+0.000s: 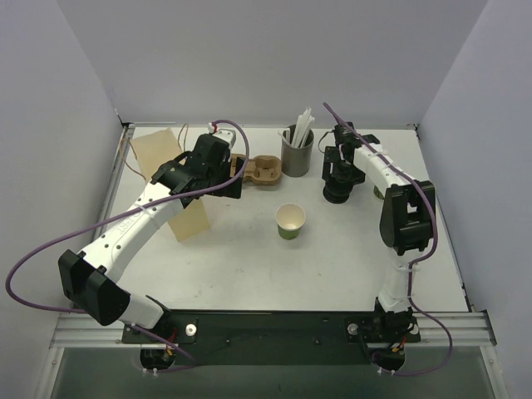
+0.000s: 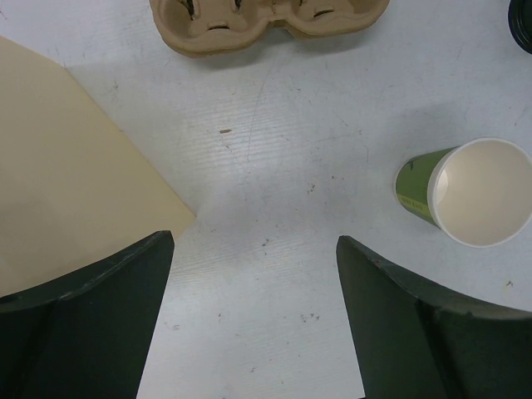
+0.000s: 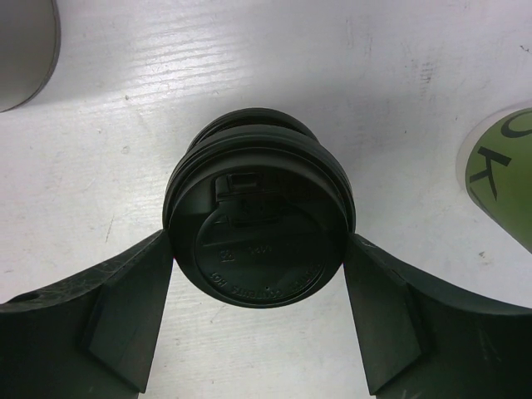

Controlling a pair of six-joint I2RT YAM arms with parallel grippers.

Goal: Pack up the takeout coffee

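Between the jaws of the right gripper [image 3: 256,243] sits the black lid [image 3: 258,266], topmost of what looks like a short stack. The two fingers stand moderately wide with their pads against its rim on either side, seemingly gripping it. To pick it well, the squeeze should be light and on the top rim only, since thin plastic bows, and the lift should go straight up so the lids beneath are left behind; whether they cling cannot be judged. Beyond the left jaw stands the grey cup [image 3: 25,50] of straws, and beside the right jaw a green object [image 3: 499,166] with dark lettering, both near enough to catch on a sideways swing. The green cup [image 2: 465,195], upright and uncovered, lies ahead and right of the left gripper [image 2: 253,239], whose jaws hang wide and empty. Left of those jaws is a paper bag [image 2: 66,166], ahead a cup carrier [image 2: 266,21], with bare table [image 2: 291,125] between for travel.
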